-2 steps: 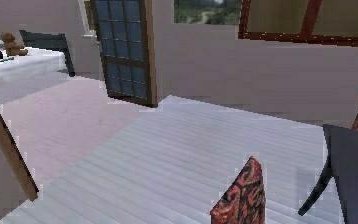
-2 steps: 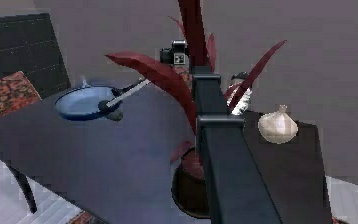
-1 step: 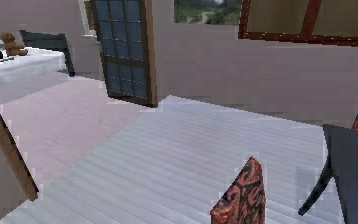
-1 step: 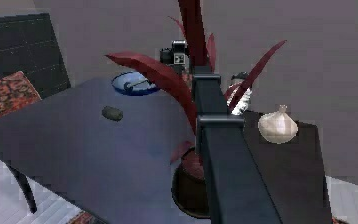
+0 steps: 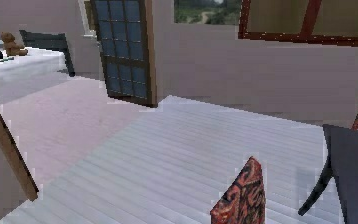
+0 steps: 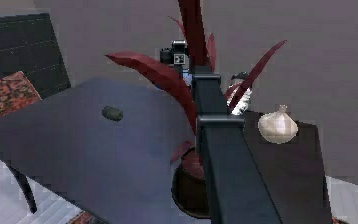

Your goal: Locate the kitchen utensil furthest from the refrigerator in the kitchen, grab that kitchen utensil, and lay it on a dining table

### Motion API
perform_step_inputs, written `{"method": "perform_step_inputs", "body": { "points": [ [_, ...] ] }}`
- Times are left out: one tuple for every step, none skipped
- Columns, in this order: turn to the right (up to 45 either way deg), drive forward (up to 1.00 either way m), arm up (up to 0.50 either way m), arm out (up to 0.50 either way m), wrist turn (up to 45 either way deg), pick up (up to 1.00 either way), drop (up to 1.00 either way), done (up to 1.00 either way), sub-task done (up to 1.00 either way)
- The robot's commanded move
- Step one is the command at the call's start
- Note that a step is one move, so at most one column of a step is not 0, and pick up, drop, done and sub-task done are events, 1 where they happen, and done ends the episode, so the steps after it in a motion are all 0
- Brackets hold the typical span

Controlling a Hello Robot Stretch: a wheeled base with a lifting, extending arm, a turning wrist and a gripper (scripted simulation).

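Ahead I've got a blue-paned door in the far wall, a window to its right, and a red patterned chair back close in at the bottom. Out to the side, a red-leaved plant rises from a dark pot. A cream garlic bulb, I think, sits on a dark tabletop.

A blue-paned door stands in the grey wall. Right of the door is a window; left of it, a white bed with a dark headboard. Before it spreads pale plank floor.
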Motion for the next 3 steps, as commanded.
{"method": "perform_step_inputs", "body": {
  "points": [
    [0.0, 0.0, -0.32, 0.0, 0.0, 0.0, 0.0, 0.0, 0.0],
    [0.0, 0.0, 0.0, 0.0, 0.0, 0.0, 1.0, 0.0, 0.0],
    [0.0, 0.0, 0.0, -0.1, 0.0, 0.0, 0.0, 0.0, 0.0]
  ]
}}
